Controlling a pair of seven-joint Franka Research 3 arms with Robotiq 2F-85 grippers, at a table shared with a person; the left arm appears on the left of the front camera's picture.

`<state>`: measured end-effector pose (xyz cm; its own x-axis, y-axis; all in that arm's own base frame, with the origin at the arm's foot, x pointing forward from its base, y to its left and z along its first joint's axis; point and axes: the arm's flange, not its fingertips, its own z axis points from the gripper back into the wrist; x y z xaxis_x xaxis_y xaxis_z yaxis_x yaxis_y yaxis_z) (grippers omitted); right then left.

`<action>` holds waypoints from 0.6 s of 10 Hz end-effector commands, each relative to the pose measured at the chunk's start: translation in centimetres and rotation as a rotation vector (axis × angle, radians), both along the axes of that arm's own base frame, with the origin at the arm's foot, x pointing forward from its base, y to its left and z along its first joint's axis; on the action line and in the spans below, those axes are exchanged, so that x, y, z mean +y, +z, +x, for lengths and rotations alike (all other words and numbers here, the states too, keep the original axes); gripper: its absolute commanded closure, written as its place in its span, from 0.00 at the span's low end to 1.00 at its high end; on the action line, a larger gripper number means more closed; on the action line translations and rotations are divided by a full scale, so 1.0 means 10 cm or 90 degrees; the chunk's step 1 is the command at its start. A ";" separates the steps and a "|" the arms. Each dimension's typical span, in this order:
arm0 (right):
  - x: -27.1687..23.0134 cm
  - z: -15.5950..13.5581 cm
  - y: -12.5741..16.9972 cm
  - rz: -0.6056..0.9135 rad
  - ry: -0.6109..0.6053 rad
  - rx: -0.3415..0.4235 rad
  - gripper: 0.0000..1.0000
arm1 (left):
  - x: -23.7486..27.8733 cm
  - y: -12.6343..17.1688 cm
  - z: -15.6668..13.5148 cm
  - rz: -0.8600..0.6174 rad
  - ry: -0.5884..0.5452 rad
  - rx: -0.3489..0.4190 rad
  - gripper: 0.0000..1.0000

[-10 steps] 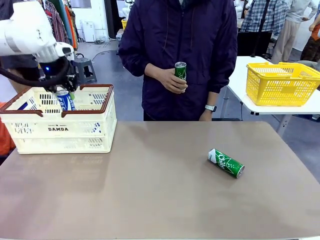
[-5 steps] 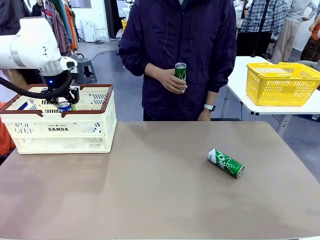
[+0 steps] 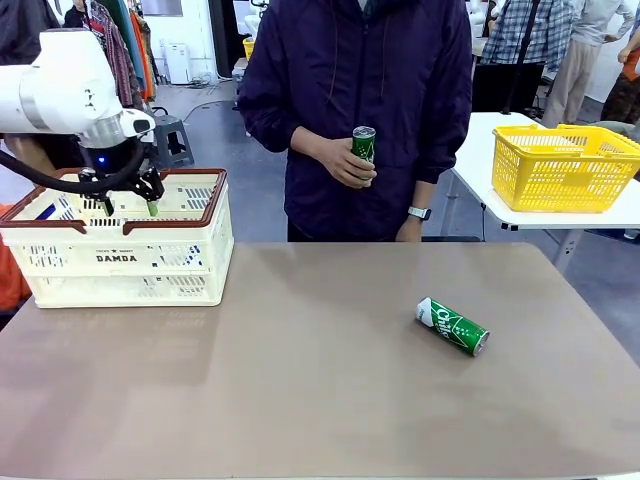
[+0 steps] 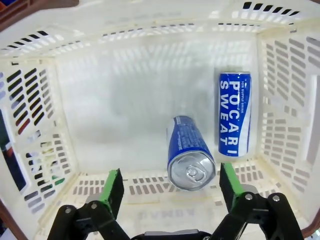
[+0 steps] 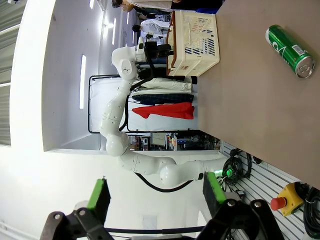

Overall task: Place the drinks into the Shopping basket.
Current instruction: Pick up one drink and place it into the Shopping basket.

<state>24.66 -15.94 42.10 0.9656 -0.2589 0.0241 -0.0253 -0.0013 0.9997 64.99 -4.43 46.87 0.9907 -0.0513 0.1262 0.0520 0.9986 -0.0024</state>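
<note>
Since a second ago our left pincer [image 3: 130,208] has dropped from above the brown rim into the basket [image 3: 100,275] and let go. It was pinching a blue can [image 4: 190,155] and is now spread wide, with both green pads clear of the metal. That can sits on the basket floor right under the wrist, silver top toward us and leaning; we cannot tell whether it has settled. A second blue can [image 4: 234,112] lies flat beside it along the slotted wall. We judge the release step finished and the task about half done, since both green drinks are outside the basket. One green can [image 3: 452,327] lies on its side on the bench [image 3: 300,400], well to the right. The other green can [image 3: 362,145] stands upright in the person's hand [image 3: 338,160] across the bench. Our right pincer [image 5: 156,192] is spread and empty, off to the bench's side. Next we would lift the left arm straight out without tipping the cans. The right arm could then close across the lying can's body, which may roll.
</note>
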 end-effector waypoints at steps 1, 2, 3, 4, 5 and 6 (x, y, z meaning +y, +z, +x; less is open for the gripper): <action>0.01 0.01 0.07 0.013 -0.004 0.008 0.00 | -0.01 0.07 -0.11 0.016 0.008 -0.017 0.00; 0.01 0.01 0.07 0.013 -0.004 0.008 0.00 | 0.00 0.15 -0.16 0.010 0.010 -0.025 0.00; 0.01 0.01 0.07 0.013 -0.004 0.008 0.00 | 0.02 0.28 -0.24 -0.005 0.014 -0.028 0.00; 0.01 0.01 0.07 0.013 -0.004 0.008 0.00 | 0.08 0.53 -0.42 -0.044 0.015 -0.018 0.00; 0.01 0.01 0.07 0.013 -0.004 0.008 0.00 | 0.20 0.79 -0.65 -0.083 0.044 0.040 0.00; 0.01 0.01 0.07 0.013 -0.004 0.008 0.00 | 0.35 1.04 -0.97 -0.137 0.031 0.056 0.00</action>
